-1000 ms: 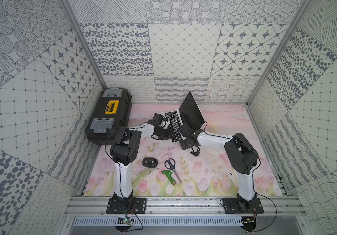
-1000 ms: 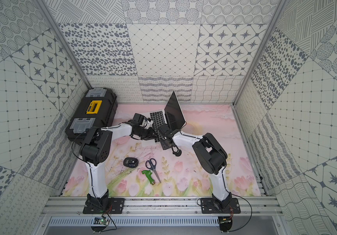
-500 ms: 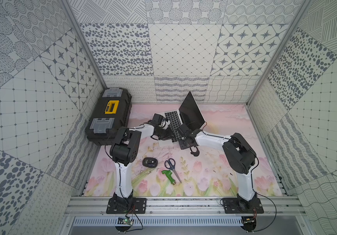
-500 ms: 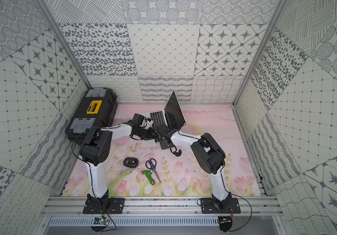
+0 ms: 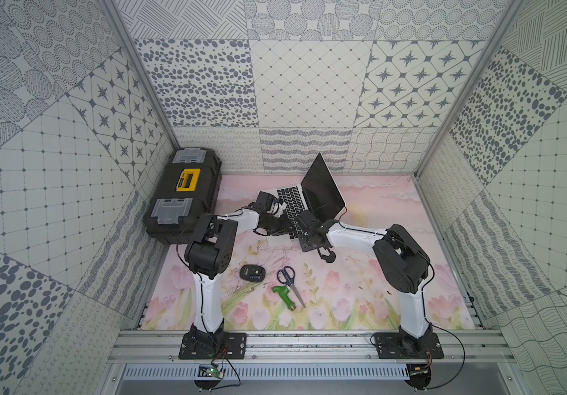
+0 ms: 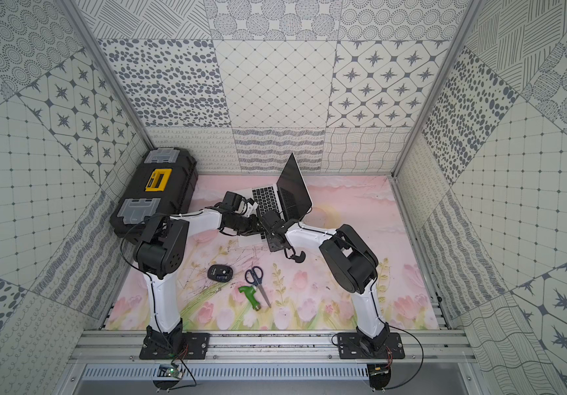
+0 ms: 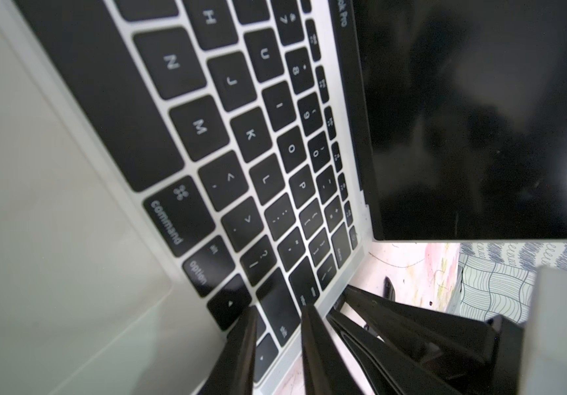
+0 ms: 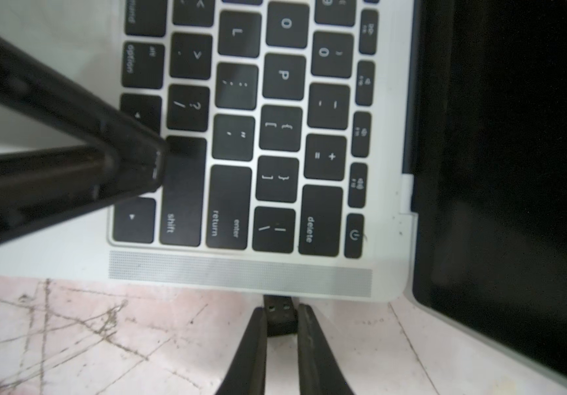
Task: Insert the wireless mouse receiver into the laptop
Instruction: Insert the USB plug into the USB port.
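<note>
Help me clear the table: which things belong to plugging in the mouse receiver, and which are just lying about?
Job: laptop, receiver, right gripper holding it, left gripper at the keyboard, mouse.
Lying about: toolbox, scissors, green-handled tool.

Enclosure walls (image 5: 309, 85) are clad on three sides in pale panels printed with grey patchwork patterns: dots, stars, lattices, wavy lines. Aluminium corner posts (image 5: 144, 82) rise at the rear corners. The bench (image 5: 377, 195) has a pink floral-print surface, scuffed with dark scratches, and is edged in front by an aluminium rail (image 5: 309, 342); lighting is even.
</note>
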Robot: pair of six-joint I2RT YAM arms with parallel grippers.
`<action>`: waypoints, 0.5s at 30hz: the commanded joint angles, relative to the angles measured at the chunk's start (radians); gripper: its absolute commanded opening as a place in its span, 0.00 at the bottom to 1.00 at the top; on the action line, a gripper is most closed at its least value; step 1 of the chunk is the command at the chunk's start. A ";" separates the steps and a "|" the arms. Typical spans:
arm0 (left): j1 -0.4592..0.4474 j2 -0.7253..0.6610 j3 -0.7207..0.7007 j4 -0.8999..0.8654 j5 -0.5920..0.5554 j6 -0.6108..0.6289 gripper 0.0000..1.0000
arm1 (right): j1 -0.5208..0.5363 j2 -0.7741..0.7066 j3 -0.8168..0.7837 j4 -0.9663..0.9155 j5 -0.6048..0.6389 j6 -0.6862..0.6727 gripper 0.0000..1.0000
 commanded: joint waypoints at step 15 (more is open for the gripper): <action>0.015 0.030 -0.043 -0.118 -0.081 0.030 0.24 | -0.047 0.065 -0.026 0.134 0.027 -0.084 0.13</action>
